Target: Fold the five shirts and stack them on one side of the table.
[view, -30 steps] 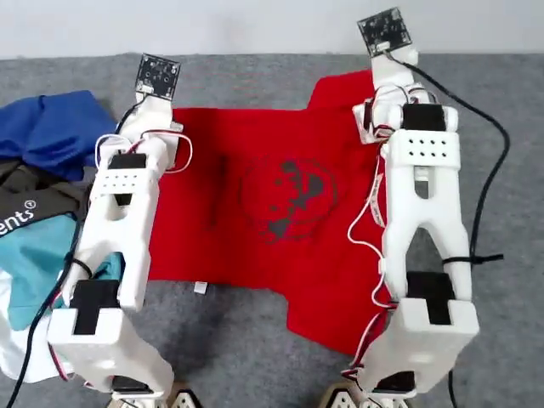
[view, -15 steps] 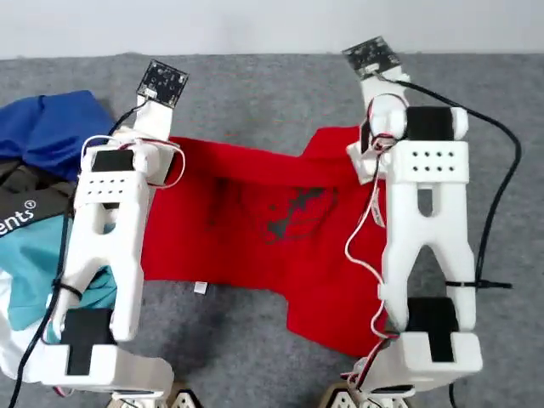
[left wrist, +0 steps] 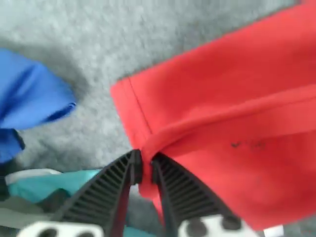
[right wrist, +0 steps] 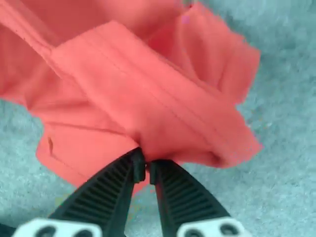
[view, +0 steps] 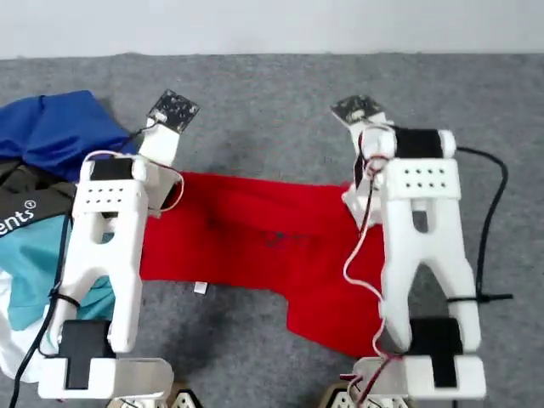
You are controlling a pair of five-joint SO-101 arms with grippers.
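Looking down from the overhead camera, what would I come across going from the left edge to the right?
heap of shirts in blue, dark and teal → left arm → red shirt → right arm

The left arm (view: 106, 246) and right arm (view: 421, 238) were white plastic shells with black servo blocks (view: 85, 340) and grids of small round holes. Red and white wires (view: 361, 246) looped beside them, and a black cable (view: 489, 238) trailed the right one. The left tool (left wrist: 144, 160) and right tool (right wrist: 144, 165) had black ribbed fingers (left wrist: 113, 182). A small black circuit board (view: 173, 110) topped each wrist.
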